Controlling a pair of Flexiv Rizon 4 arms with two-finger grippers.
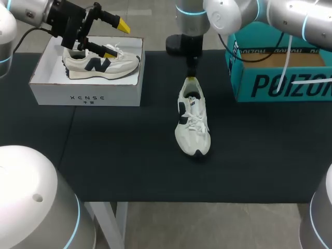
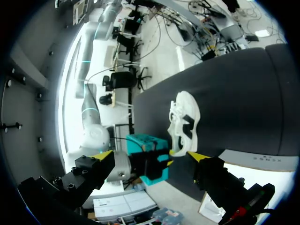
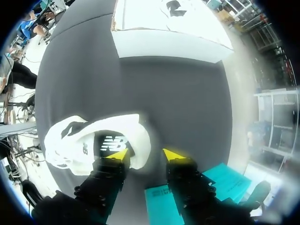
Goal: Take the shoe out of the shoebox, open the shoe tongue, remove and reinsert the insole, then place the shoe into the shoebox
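One white sneaker with a dark logo point(image 1: 193, 122) lies on the black table point(image 1: 129, 161), toe toward the front edge. My right gripper point(image 1: 191, 78) hangs at its heel. In the right wrist view the right gripper point(image 3: 144, 154) is open, one finger over the dark insole point(image 3: 110, 141), the other clear of the heel outside. A second sneaker point(image 1: 101, 63) rests in the white shoebox point(image 1: 85, 96) at the back left. My left gripper point(image 1: 116, 39) is open just above that box and holds nothing. The left wrist view shows the left gripper point(image 2: 150, 155) looking toward the table sneaker point(image 2: 184, 122).
A teal cardboard box point(image 1: 280, 78) stands open at the back right, close to my right arm. It also shows beyond my left gripper as the teal box point(image 2: 150, 157). The table in front of the sneaker's toe is bare black cloth.
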